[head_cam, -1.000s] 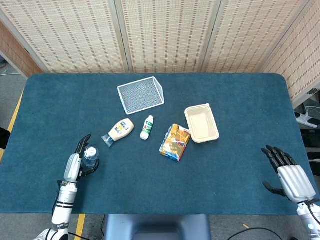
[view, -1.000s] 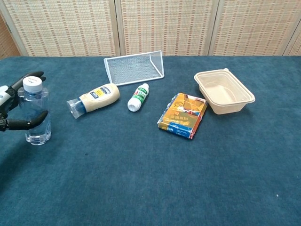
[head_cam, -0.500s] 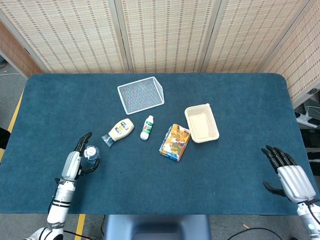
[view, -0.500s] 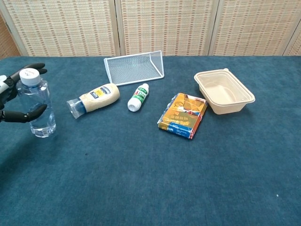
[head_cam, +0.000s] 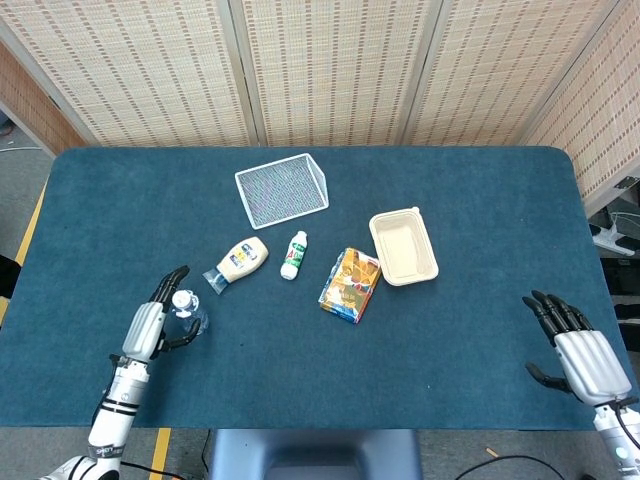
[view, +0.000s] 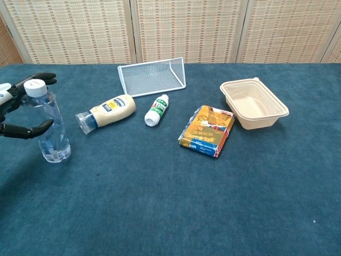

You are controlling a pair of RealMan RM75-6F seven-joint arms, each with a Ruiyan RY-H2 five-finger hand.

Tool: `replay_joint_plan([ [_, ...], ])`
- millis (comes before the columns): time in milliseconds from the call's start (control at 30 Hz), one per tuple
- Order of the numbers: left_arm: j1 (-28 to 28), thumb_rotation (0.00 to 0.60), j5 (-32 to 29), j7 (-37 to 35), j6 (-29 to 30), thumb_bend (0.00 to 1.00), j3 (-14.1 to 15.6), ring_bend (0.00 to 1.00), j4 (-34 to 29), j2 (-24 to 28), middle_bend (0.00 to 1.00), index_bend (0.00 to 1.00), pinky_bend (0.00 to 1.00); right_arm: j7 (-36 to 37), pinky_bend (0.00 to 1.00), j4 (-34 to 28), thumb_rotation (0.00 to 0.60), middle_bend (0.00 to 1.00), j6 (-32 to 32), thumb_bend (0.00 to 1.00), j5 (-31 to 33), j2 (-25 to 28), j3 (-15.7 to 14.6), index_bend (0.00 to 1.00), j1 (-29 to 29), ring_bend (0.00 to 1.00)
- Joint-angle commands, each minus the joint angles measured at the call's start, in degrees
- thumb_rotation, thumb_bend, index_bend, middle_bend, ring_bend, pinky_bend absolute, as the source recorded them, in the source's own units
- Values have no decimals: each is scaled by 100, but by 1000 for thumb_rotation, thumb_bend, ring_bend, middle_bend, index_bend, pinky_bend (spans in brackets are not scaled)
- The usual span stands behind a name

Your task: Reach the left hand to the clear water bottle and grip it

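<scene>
The clear water bottle with a white cap stands tilted at the table's near left, its cap leaning toward my left hand. That hand cups it from the left with fingers still spread: the fingers reach behind the cap and the thumb touches the bottle's side, without wrapping round it. In the chest view the fingers and a sliver of the white body of this hand show at the left edge. My right hand is held up near the table's front right corner, fingers apart and holding nothing.
A mayonnaise bottle lies right of the water bottle, then a small white bottle. A wire basket lies on its side behind them. A snack packet and a beige food container sit further right.
The water bottle has slid to the right and tipped over more, its base moving away from my left hand. The hand has followed it slightly. My right hand has stayed still.
</scene>
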Motion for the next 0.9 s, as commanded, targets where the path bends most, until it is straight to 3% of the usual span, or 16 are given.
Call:
replay_joint_plan([
  [33,-2,600,-41,17,-49,383,0,0,-41,40,0,0,143,8,122,-10,600,7,-5,170,-16,9,-7,0,5,0],
  [367,-34,600,-111,220,-62,381,-105,0,-244,279,0,0,142,-21,122,-14,600,7,-42,169,32,2,6,0,19,0],
  [900,-145,600,239,1618,-269,379,95,0,-1649,1815,0,0,139,-112,122,-22,600,7,-146,170,91,-40,17,0,70,0],
])
